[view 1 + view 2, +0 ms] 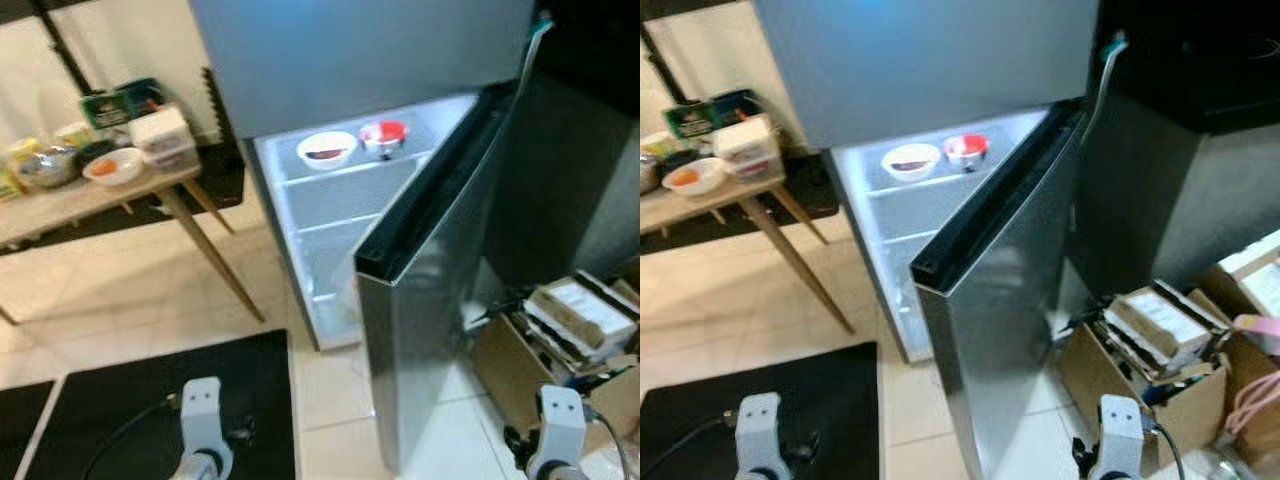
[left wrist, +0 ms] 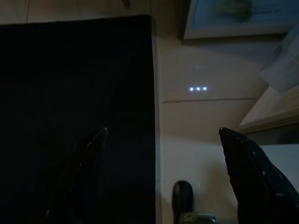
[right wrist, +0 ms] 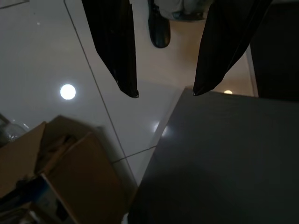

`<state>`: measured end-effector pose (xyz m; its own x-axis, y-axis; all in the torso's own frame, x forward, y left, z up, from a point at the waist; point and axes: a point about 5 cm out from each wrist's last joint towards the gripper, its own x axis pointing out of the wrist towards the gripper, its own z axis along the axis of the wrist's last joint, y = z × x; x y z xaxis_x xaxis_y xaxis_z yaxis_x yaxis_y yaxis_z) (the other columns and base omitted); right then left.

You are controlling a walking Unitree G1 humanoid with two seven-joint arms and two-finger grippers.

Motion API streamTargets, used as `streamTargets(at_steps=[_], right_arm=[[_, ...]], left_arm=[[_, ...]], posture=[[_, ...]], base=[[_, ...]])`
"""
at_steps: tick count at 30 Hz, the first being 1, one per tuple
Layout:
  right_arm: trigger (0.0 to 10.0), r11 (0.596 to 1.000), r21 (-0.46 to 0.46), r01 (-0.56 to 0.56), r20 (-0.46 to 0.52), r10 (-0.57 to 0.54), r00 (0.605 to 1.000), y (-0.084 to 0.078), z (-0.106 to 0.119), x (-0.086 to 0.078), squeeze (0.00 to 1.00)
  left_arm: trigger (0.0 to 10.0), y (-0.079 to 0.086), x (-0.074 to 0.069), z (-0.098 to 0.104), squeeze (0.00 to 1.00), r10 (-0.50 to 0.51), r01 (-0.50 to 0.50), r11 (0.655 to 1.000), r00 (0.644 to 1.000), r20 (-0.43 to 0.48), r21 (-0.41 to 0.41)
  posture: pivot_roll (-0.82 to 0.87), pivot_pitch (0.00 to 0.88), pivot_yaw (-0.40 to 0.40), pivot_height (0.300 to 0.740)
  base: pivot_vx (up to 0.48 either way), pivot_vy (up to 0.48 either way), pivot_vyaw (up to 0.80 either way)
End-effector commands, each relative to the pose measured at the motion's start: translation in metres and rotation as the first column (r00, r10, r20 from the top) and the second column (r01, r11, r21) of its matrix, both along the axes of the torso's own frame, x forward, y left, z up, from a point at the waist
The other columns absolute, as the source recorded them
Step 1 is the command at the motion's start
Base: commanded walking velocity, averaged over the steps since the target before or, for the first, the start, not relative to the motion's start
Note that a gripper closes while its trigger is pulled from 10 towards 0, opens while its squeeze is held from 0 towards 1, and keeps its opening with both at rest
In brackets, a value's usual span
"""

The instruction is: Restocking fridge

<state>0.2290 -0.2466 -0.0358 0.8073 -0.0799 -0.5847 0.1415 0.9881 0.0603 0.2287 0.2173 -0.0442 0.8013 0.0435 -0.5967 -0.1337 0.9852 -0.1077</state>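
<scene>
The fridge [image 1: 330, 60] is smooth brushed grey metal, tall and boxy, with its lower door [image 1: 440, 290] swung wide open toward the room; the door's top edge is a black strip. Inside, the lit white compartment has a flat shelf [image 1: 350, 165] carrying two round bowls side by side: a white bowl [image 1: 326, 149] with something dark in it, and a red and white bowl. The shelves lower down look bare.

To the left stands a pale wooden desk [image 1: 70, 195] on slanted tapered legs, crowded with a white bowl of orange food [image 1: 113, 166], a stack of white boxes [image 1: 160, 138], a green crate [image 1: 118, 104] and a foil-covered dish [image 1: 42, 166]. Any lettering there is too blurred to read.

Right of the door sits an open cardboard box [image 1: 560, 340] stuffed with flat packets.

The floor is glossy pale tile with a matte black mat [image 1: 170, 400].

The left hand [image 2: 163, 135] hangs low over the mat's edge, its tapered black fingers well apart. The right hand [image 3: 166, 91] hangs by the door's lower corner, fingers apart too, gripping nothing.
</scene>
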Motion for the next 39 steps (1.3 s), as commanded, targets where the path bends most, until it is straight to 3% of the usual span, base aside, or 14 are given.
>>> streamTargets(at_steps=[1, 13, 19, 23, 28, 33, 34, 36, 39], right_arm=[[10.0, 1.000, 0.021, -0.006, -0.008, 0.007, 1.000, 0.007, -0.003, -0.001, 0.00], [10.0, 1.000, 0.015, -0.021, 0.009, 0.020, 1.000, 0.005, 0.002, 0.006, 0.00], [10.0, 0.998, 0.001, -0.057, 0.018, 0.057, 0.998, 0.008, 0.004, 0.009, 0.00], [10.0, 0.981, -0.096, -0.166, 0.000, 0.166, 0.986, 0.006, 0.010, 0.015, 0.00], [10.0, 0.916, -0.233, -0.326, -0.070, 0.318, 0.945, 0.001, 0.018, 0.025, 0.00], [10.0, 0.893, -0.291, -0.344, -0.015, 0.355, 0.935, 0.003, 0.038, 0.048, 0.00], [10.0, 0.873, -0.315, -0.372, 0.006, 0.394, 0.919, 0.009, 0.046, 0.058, 0.00], [10.0, 0.864, -0.323, -0.385, 0.005, 0.408, 0.913, 0.012, 0.048, 0.060, 0.00], [10.0, 0.851, -0.326, -0.412, -0.016, 0.431, 0.902, 0.016, 0.047, 0.061, 0.00]], left_arm=[[10.0, 0.008, -0.008, -0.004, 0.00, 0.028, -0.028, 1.000, 0.999, -0.027, 0.011], [10.0, 0.008, -0.011, -0.006, 0.00, 0.030, -0.030, 0.999, 0.999, -0.022, 0.015], [10.0, 0.006, -0.012, -0.006, 0.00, -0.017, 0.018, 0.999, 0.999, -0.029, 0.033], [10.0, 0.004, -0.012, -0.006, 0.00, -0.056, 0.058, 0.996, 0.998, -0.029, 0.066], [10.0, -0.001, -0.012, -0.007, 0.00, -0.123, 0.125, 0.989, 0.992, -0.032, 0.080], [10.0, -0.008, -0.015, -0.009, 0.00, -0.203, 0.206, 0.972, 0.978, -0.038, 0.117], [10.0, -0.014, -0.014, -0.007, 0.00, -0.275, 0.275, 0.950, 0.961, -0.023, 0.145], [10.0, -0.017, -0.014, -0.006, 0.00, -0.312, 0.311, 0.938, 0.950, -0.013, 0.155], [10.0, -0.026, -0.010, -0.003, 0.00, -0.435, 0.429, 0.886, 0.900, -0.003, 0.173]], posture=[[-0.08, 0.101, 0.144, 0.740], [-0.08, 0.110, 0.136, 0.740], [-0.08, 0.114, 0.136, 0.740], [-0.07, 0.118, 0.136, 0.740], [-0.07, 0.122, 0.134, 0.740], [-0.07, 0.122, 0.127, 0.740], [-0.07, 0.120, 0.120, 0.740], [-0.07, 0.119, 0.119, 0.740], [-0.07, 0.116, 0.113, 0.740]], base=[[0.000, 0.000, 0.00], [0.000, 0.000, 0.00], [0.000, -0.240, 0.00], [0.000, -0.360, 0.00], [0.000, 0.000, 0.00], [0.000, 0.000, 0.00], [0.000, 0.000, 0.00], [0.000, 0.000, 0.00], [0.000, 0.000, 0.00]])
